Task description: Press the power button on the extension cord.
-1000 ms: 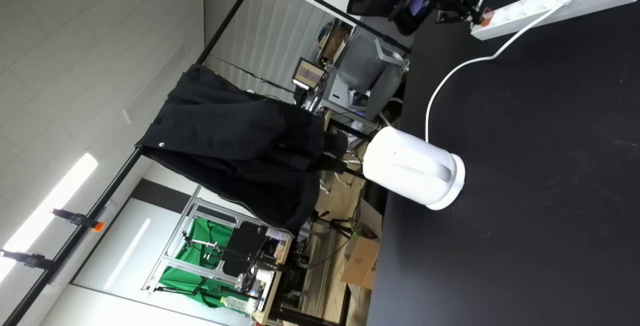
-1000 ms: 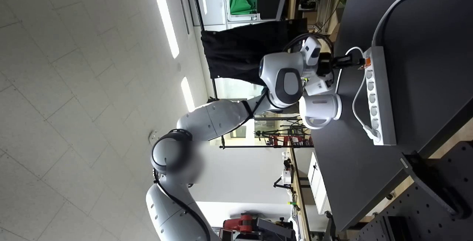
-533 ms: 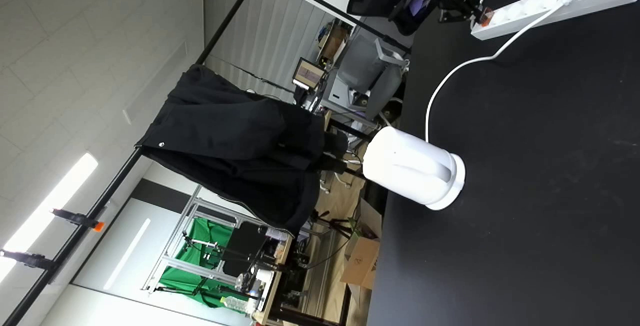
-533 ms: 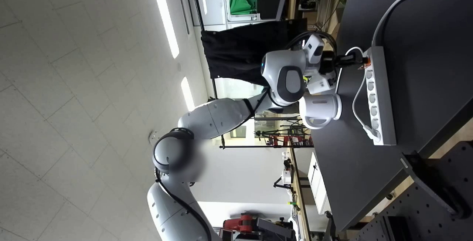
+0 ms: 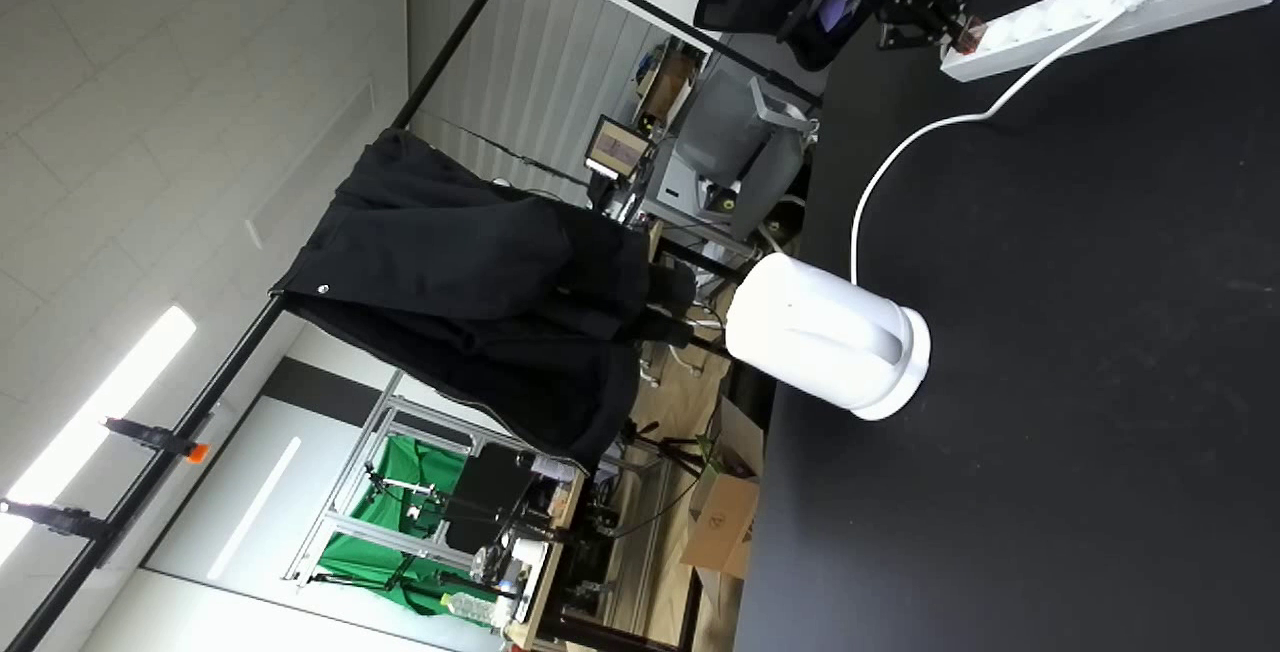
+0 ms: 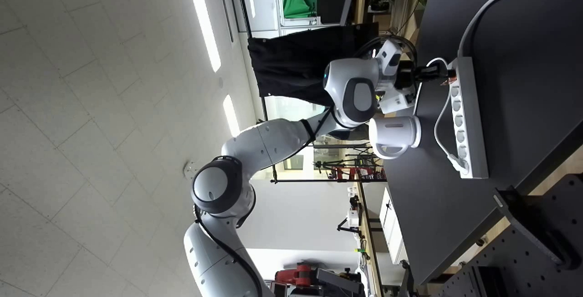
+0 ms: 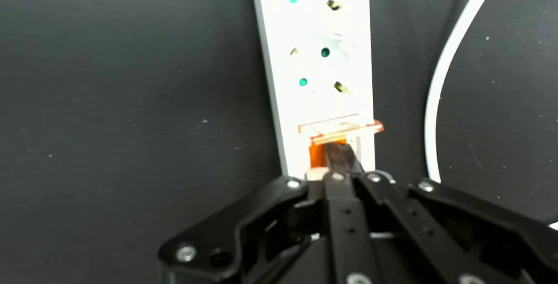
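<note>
1. The black tabletop [image 6: 524, 105] is spreading out beneath the gripper [image 7: 343, 157] and running well past it.
2. The robot arm [image 6: 262, 144] is bending over the tabletop, its wrist hanging above one end of the extension cord [image 6: 473, 119].
3. That long white bar is lying directly under the fingertips [image 7: 336, 157] at one end; the rest of it is stretching away ahead of them, sockets facing up.
4. A white kettle [image 6: 394, 132] is standing off to one side of the gripper, apart from it.
5. The gripper is pointing down with its two fingers drawn together; I'm seeing nothing between them.
6. A clear flap [image 7: 344, 133] with reddish edges is sitting tipped up just ahead of the fingertips; whether they are touching it, I can't tell.
7. The orange button [image 7: 317, 155] is peeking out from under the fingertips, which are hiding part of it. I'm judging that the press itself is the step in hand, since the tips look to be meeting the button, but I can't make out whether it is giving way. The next move is probably calling for a short, firm push straight down, without snagging the flap, then a straight lift away.
</note>
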Controlling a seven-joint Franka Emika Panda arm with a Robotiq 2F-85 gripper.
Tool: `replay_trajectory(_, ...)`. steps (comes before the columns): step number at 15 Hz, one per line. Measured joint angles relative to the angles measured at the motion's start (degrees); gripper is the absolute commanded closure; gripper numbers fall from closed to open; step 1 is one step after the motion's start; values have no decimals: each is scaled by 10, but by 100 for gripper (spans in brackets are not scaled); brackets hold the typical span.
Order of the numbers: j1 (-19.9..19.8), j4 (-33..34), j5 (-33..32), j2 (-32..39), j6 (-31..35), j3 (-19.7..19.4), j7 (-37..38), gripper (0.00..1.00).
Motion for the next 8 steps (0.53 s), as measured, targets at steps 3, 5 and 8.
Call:
replay_trajectory(3, 4, 9, -2, 2, -18, -6, 0, 100)
replay_trajectory(5, 16, 15, -4, 4, -25, -17, 0, 100)
replay_trajectory(8, 52, 15, -19, 4, -26, -47, 5, 100)
